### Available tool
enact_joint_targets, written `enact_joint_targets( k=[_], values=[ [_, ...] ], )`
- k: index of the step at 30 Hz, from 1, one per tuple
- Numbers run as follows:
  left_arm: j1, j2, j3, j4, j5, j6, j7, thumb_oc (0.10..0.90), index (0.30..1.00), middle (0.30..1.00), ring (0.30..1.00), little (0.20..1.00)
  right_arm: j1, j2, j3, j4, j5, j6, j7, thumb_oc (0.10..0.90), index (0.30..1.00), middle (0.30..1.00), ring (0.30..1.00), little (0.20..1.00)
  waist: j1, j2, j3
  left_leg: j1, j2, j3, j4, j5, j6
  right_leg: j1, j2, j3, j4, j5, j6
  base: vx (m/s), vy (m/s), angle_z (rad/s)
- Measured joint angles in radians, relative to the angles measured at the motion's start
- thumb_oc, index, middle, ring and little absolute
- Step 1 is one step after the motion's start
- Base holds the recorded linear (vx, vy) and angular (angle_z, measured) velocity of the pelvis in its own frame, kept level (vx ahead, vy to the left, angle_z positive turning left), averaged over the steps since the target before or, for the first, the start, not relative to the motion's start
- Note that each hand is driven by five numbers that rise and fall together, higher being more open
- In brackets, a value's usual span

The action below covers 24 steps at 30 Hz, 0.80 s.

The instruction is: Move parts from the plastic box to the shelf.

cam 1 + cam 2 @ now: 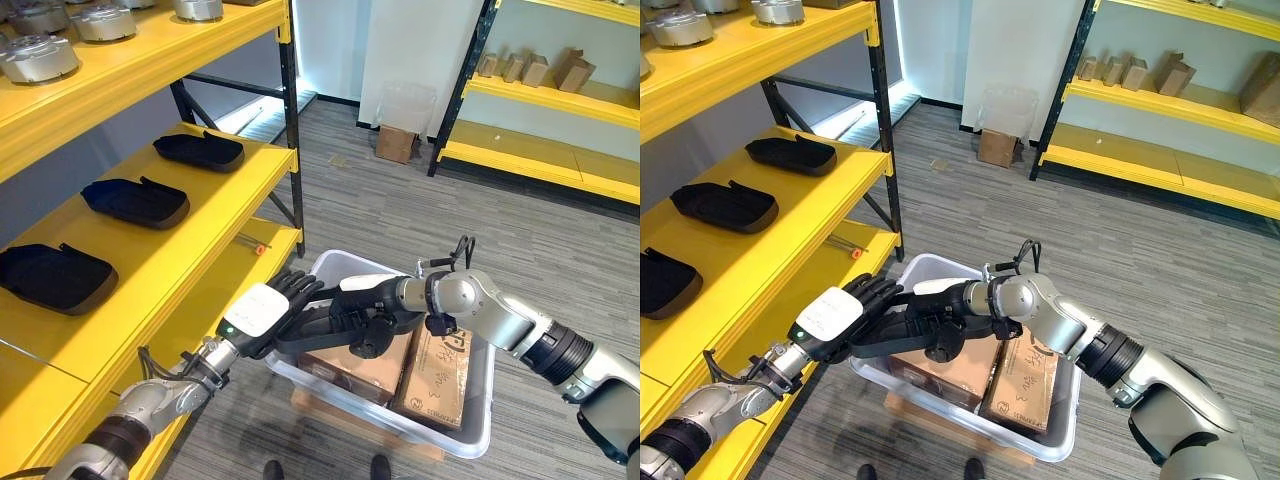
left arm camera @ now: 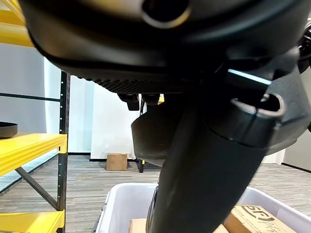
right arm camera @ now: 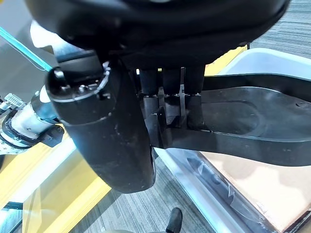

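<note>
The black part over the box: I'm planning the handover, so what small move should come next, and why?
Probably close the left hand on the black part. Only the right hand grips it above the plastic box, beside the shelf's parts.

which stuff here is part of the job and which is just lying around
Part of the job:
- black part held over the box by right hand, left hand against it
- plastic box
- yellow shelf with black parts on it

Just lying around:
- cardboard box on the floor
- far shelf with cardboard pieces
- metal parts on the top level
</note>
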Motion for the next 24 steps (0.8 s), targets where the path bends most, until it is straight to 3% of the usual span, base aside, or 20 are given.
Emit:
enact_joint_targets(
  k=[14, 21, 22, 23, 24],
  values=[
    [-0.002, 0.013, -0.040, -0.021, -0.035, -0.031, -0.048, 0.900, 1.000, 1.000, 1.000, 1.000, -0.021, -0.002, 0.035, 0.001, 0.000, 0.009, 0.003, 0.400, 0.300, 0.300, 0.300, 0.300, -0.001, 0.000, 0.000, 0.001, 0.000, 0.002, 0.000, 0.000, 0.000, -0.001, 0.000, 0.002, 0.000, 0.001, 0.000, 0.00, 0.000, 0.00],
    [-0.058, 0.048, -0.115, -0.069, -0.035, -0.045, -0.052, 0.900, 1.000, 1.000, 1.000, 1.000, -0.036, 0.001, 0.037, 0.034, 0.000, 0.016, 0.001, 0.400, 0.300, 0.300, 0.300, 0.300, -0.002, -0.001, 0.000, 0.001, 0.000, 0.003, 0.000, 0.000, 0.000, 0.000, 0.000, 0.002, 0.000, 0.002, 0.000, 0.00, 0.000, 0.00],
    [-0.063, 0.047, -0.118, -0.069, -0.035, -0.048, -0.055, 0.576, 0.547, 0.547, 0.547, 0.547, -0.036, 0.000, 0.037, 0.034, 0.000, 0.016, -0.001, 0.400, 0.300, 0.300, 0.300, 0.300, -0.002, -0.001, 0.000, 0.002, 0.000, 0.003, 0.000, 0.000, 0.000, 0.000, 0.000, 0.002, 0.000, 0.002, 0.000, 0.00, 0.000, 0.00],
    [-0.066, 0.047, -0.121, -0.070, -0.035, -0.049, -0.058, 0.400, 0.300, 0.300, 0.300, 0.300, -0.037, 0.000, 0.037, 0.034, 0.000, 0.016, -0.002, 0.400, 0.300, 0.300, 0.300, 0.300, -0.002, 0.000, 0.000, 0.002, 0.000, 0.003, 0.000, 0.000, 0.000, 0.000, 0.000, 0.002, 0.000, 0.002, 0.000, 0.00, 0.000, 0.00],
    [-0.067, 0.046, -0.121, -0.071, -0.036, -0.049, -0.064, 0.400, 0.300, 0.300, 0.300, 0.300, -0.037, 0.000, 0.037, 0.034, 0.000, 0.017, -0.004, 0.400, 0.300, 0.300, 0.300, 0.300, -0.003, 0.000, 0.000, 0.002, 0.000, 0.003, 0.000, 0.000, 0.000, 0.000, 0.000, 0.003, 0.000, 0.002, 0.000, 0.00, 0.000, 0.00]
  ],
)
